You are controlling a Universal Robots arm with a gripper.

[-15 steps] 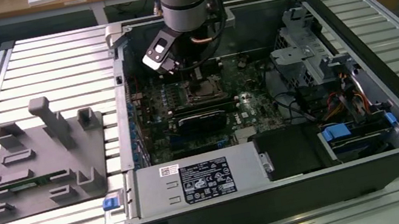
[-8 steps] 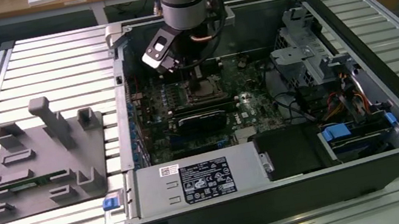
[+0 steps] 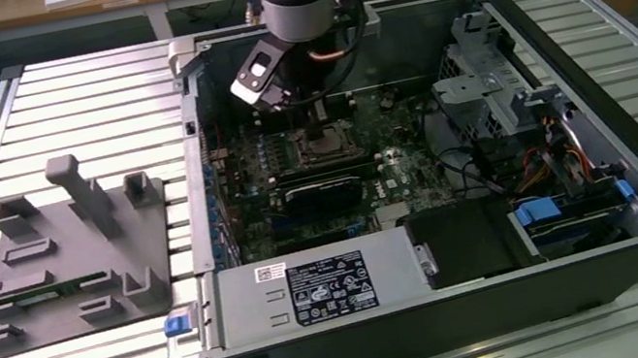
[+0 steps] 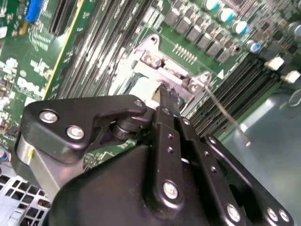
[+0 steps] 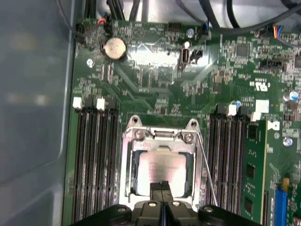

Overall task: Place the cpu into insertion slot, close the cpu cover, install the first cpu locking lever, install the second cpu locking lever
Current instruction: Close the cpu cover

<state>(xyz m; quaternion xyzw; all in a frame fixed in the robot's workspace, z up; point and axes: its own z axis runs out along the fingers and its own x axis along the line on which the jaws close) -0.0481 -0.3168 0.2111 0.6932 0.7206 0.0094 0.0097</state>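
The cpu (image 5: 160,165) lies flat in the insertion slot (image 3: 324,144) on the green motherboard, its grey top showing through the cut-out of the silver cpu cover (image 5: 160,135), which lies down over it. My gripper (image 5: 162,185) is shut, its two black fingertips pressed together with nothing between them. They rest at the edge of the cpu, also visible in the second wrist view (image 4: 167,90). A thin wire locking lever (image 5: 207,169) slants away from one corner of the socket, its free end (image 4: 245,140) standing loose over the memory slots.
Long black memory slots (image 5: 96,165) flank the socket on both sides. The computer case (image 3: 623,115) walls surround the board, with a drive cage (image 3: 481,91) and power supply (image 3: 319,289) nearby. A grey fixture block (image 3: 64,258) sits outside the case at the exterior view's left.
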